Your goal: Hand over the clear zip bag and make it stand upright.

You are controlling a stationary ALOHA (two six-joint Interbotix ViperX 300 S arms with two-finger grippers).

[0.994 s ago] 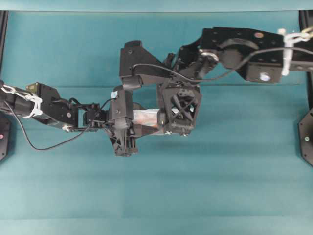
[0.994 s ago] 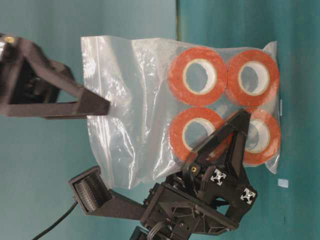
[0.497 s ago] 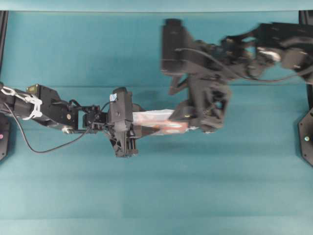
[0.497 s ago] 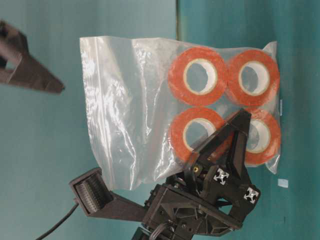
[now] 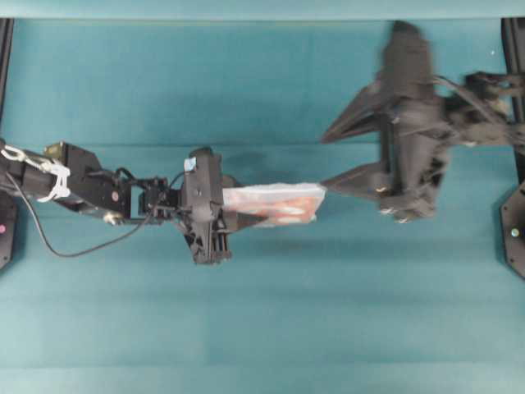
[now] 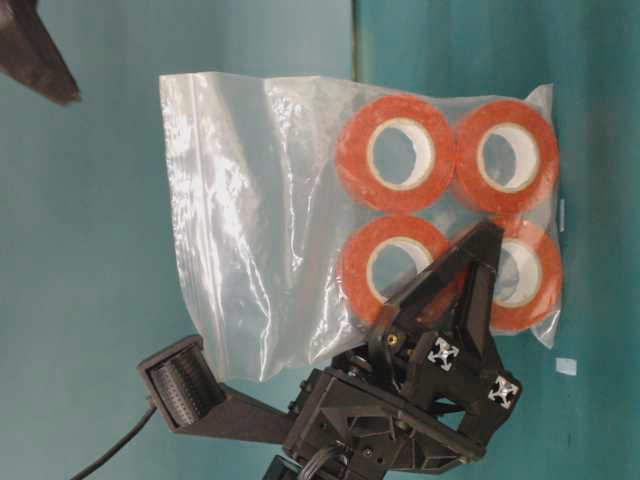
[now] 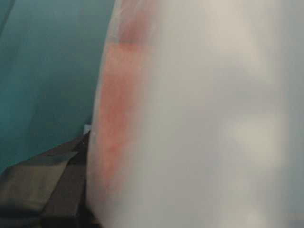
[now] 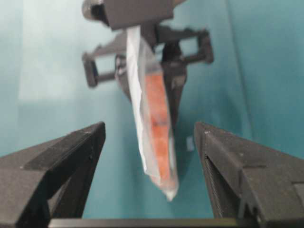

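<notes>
The clear zip bag (image 5: 275, 205) stands on edge in mid-table, seen edge-on from above. In the table-level view the clear zip bag (image 6: 300, 220) shows several orange rolls (image 6: 395, 152) with white cores bunched at one end. My left gripper (image 5: 246, 215) is shut on the bag's near side; one finger (image 6: 465, 280) lies across the rolls. The bag (image 7: 190, 114) fills the left wrist view as a blur. My right gripper (image 5: 326, 162) hangs open to the right, clear of the bag. It faces the bag (image 8: 154, 123) edge-on between spread fingers (image 8: 76, 152). Whether the bag touches the table I cannot tell.
Teal cloth (image 5: 262, 328) covers the table. A small white scrap (image 6: 566, 366) lies on it near the roll end of the bag. Black frame parts (image 5: 515, 230) stand at the right edge, and a cable (image 5: 57, 242) trails from the left arm.
My right gripper, open all along, has drawn back to the right from around the bag's free end. The left gripper and bag have stayed put.
</notes>
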